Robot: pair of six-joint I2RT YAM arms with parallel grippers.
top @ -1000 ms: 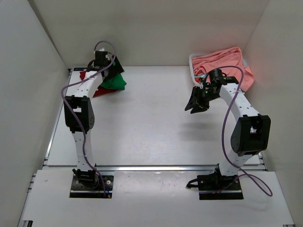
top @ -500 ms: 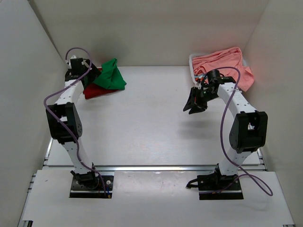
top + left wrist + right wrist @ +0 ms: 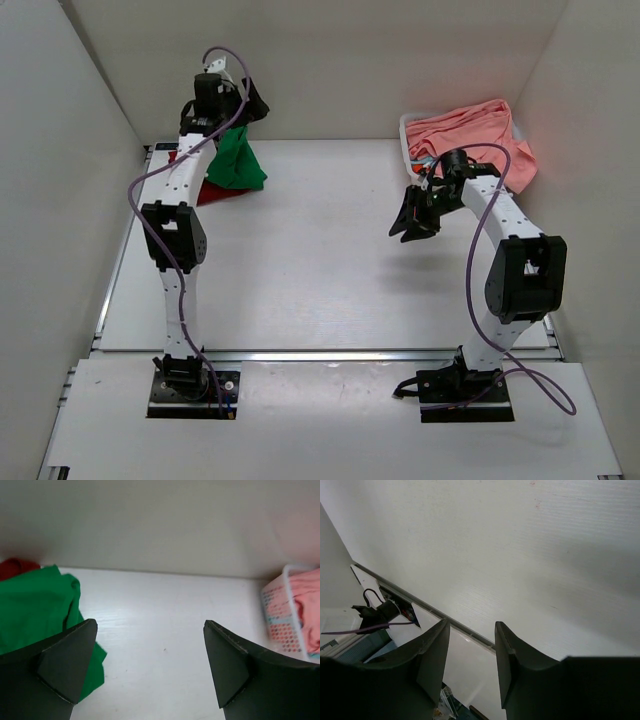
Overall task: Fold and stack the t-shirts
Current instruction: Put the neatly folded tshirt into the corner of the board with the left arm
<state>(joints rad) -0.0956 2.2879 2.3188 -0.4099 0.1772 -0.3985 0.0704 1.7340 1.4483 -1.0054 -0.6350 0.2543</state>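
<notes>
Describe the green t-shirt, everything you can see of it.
The green t-shirt is bright green soft cloth, bunched in an unfolded heap at the far left of the table, near the back wall. It lies partly on the dark red t-shirt, which shows at its near left edge. No sleeve or collar can be made out. The left gripper hangs above it, jaws wide apart with nothing between them.

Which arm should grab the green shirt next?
Left. The left arm has its open jaws right by the green t-shirt in the far left corner. The right arm is across the table, beside the pink t-shirt in the basket, jaws empty.
</notes>
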